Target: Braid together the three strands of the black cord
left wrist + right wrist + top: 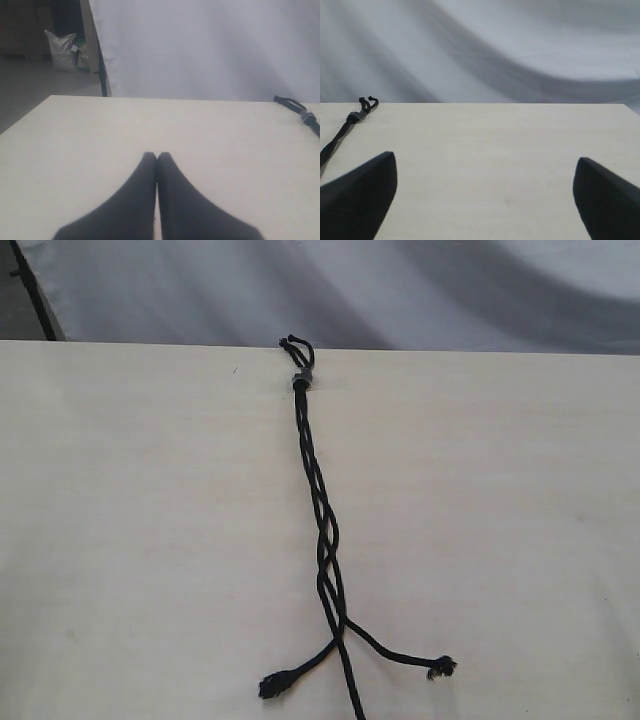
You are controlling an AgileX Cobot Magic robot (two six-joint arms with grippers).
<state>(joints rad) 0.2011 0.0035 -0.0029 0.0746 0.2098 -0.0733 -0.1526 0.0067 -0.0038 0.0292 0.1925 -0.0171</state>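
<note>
My left fingers (132,205) are clenched on nothing, my right fingers (362,187) spread wide. The black cord (318,500) looks mostly braided; next I need to grasp a loose strand (400,654) at lower centre.

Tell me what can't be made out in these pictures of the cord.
- Middle strand: its end is cut off by the exterior view's bottom edge.
- Black cord: wrist views show only the looped end; frame edges cut the rest.
- Left gripper and right gripper: only fingertips, in wrist views; absent from the exterior view.
</note>
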